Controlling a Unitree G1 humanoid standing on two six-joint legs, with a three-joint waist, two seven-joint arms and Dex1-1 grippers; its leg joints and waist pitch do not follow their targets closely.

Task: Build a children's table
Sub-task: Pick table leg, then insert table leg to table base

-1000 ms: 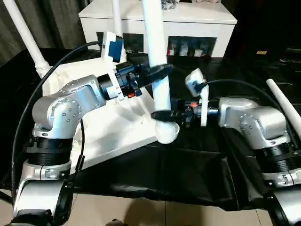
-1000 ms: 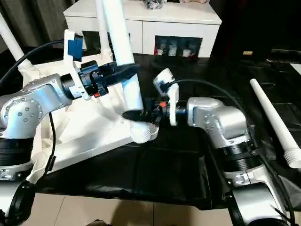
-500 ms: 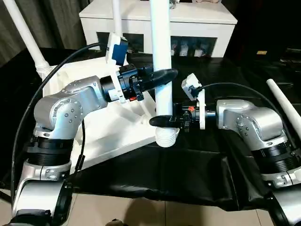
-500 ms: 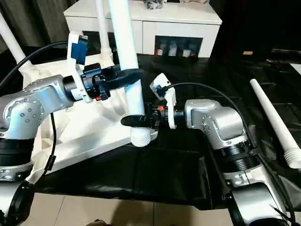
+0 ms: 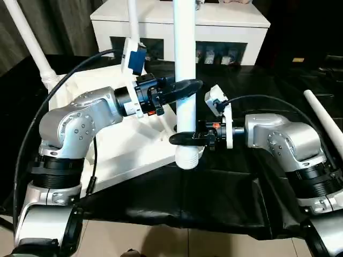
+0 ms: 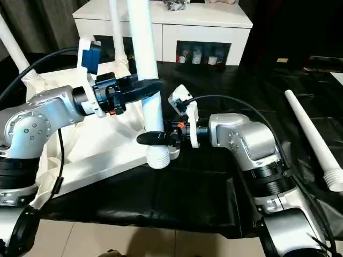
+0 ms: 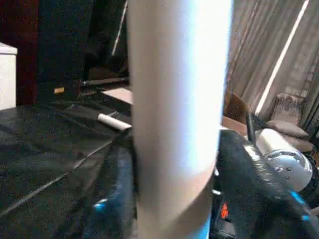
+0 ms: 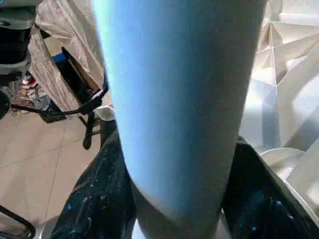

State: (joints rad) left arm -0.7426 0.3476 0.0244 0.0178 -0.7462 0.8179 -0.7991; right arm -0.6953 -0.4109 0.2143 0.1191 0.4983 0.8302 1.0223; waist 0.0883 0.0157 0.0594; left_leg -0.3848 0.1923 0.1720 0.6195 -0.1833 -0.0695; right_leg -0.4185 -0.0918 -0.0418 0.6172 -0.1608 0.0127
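Both pairs of fingers are closed on one upright leg [image 5: 185,80]: the left gripper [image 5: 182,88] higher, the right gripper [image 5: 185,138] near its ribbed foot. That foot hangs in the air near the corner of the top [image 5: 134,144] on the table [image 5: 225,187]. The wrist views show the fingers pressing the leg's sides. Another leg [image 6: 313,139] lies at the right.

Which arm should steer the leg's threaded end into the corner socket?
Right, probably. The right gripper clamps the leg low, just above its threaded end and the tabletop's near corner socket. The left gripper holds higher up, better suited to keeping it upright.
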